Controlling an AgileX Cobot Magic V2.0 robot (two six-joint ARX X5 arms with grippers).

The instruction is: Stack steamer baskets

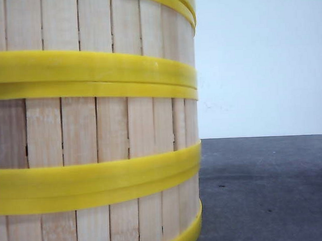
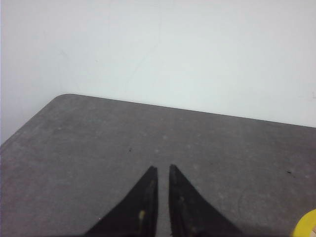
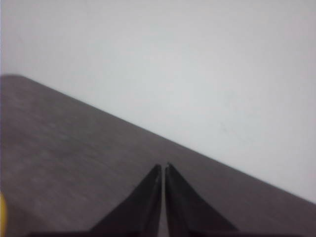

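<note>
Standing already stacked on the dark grey surface (image 1: pixel 269 191), the round pale-slatted, yellow-banded steamer baskets (image 1: pixel 98 133) look finished, both black claws (image 2: pixel 163 170) (image 3: pixel 163 168) nearly closed and empty.

You're looking at the steamer baskets (image 1: pixel 92 128) filling the front view: pale, creamy wood slats running vertically, with thin dark seams between them, and a few slats tinted browner towards the far left. Bright yellow bands (image 1: pixel 96 75) cross the slats in horizontal stripes, glossy and even in colour. Beside the baskets, your table (image 1: pixel 264 191) shows dark charcoal grey with a fine speckle and a few tiny black flecks. Above the table, the wall (image 1: pixel 259 59) is plain off-white. In the wrist views you see the left gripper (image 2: pixel 162 170) and right gripper (image 3: pixel 163 168), both matt black.
</note>
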